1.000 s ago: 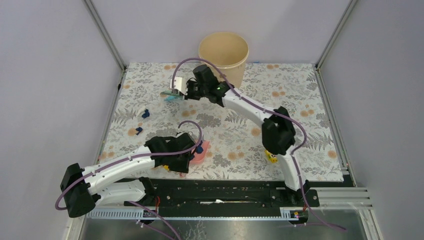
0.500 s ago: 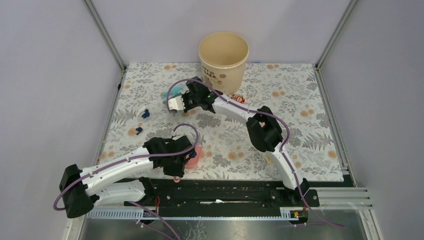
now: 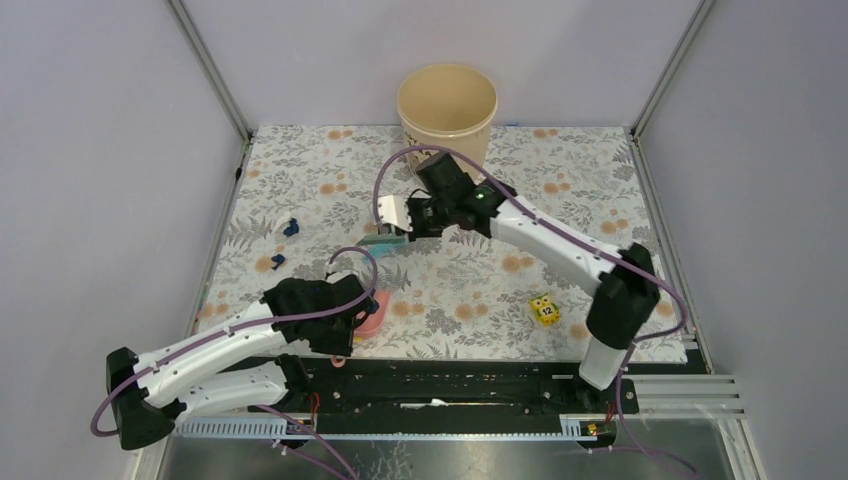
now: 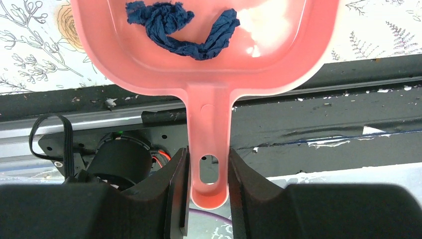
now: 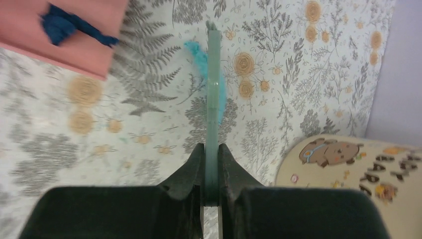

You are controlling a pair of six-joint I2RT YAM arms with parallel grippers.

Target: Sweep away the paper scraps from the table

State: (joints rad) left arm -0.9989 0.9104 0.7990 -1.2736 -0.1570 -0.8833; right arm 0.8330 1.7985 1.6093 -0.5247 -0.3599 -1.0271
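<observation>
My left gripper (image 4: 209, 162) is shut on the handle of a pink dustpan (image 4: 209, 64), (image 3: 371, 309) near the table's (image 3: 600, 180) front edge. Crumpled navy paper scraps (image 4: 181, 27) lie inside the pan. My right gripper (image 5: 211, 149), (image 3: 405, 226) is shut on a flat teal sweeping tool (image 5: 213, 94), (image 3: 384, 240), held edge-on just beyond the dustpan's mouth (image 5: 64, 47). A thin light-blue strip (image 5: 199, 59) lies on the cloth against the tool's tip. Two navy scraps (image 3: 291, 228), (image 3: 277, 260) rest on the cloth at the left.
A tan bucket (image 3: 447, 105), (image 5: 348, 169) stands at the back edge of the table. A yellow toy cube (image 3: 544, 310) sits at the front right, near the right arm's elbow. Metal frame posts and grey walls enclose the table.
My right arm has swung from the back left towards the middle and nearer the dustpan, carrying the teal tool; its elbow moved right, uncovering the yellow cube. The left arm edged left with the dustpan.
</observation>
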